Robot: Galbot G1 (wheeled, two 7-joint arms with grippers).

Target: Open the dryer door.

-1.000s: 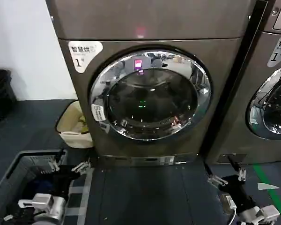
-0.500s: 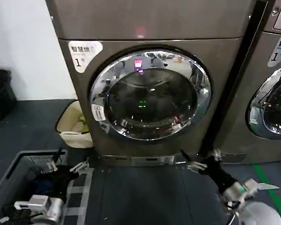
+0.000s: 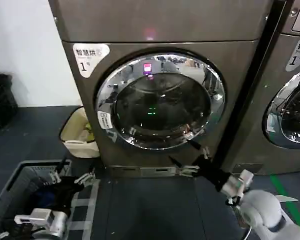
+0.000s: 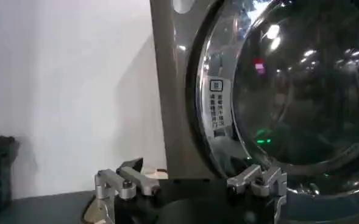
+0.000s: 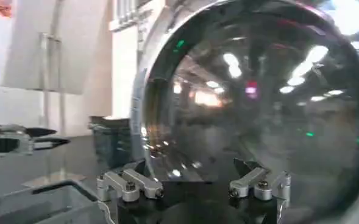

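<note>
Chrome-rimmed dryer door (image 3: 160, 101) seen closed. Right gripper (image 3: 194, 159) held spread, released, just below door rim. Left gripper (image 3: 72, 176) parked low, spread, over basket (image 3: 12, 182).

The right tool (image 4: 191, 182), fingers spread, hangs near the shut dryer door (image 4: 289, 97).

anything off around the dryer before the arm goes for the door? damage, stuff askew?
Nothing stands out. The dryer door sits shut and flush in its frame, chrome rim and glass intact, white sticker in place. The right end effector is open, low at the door's lower right rim; the left end effector hangs open over the basket.
</note>
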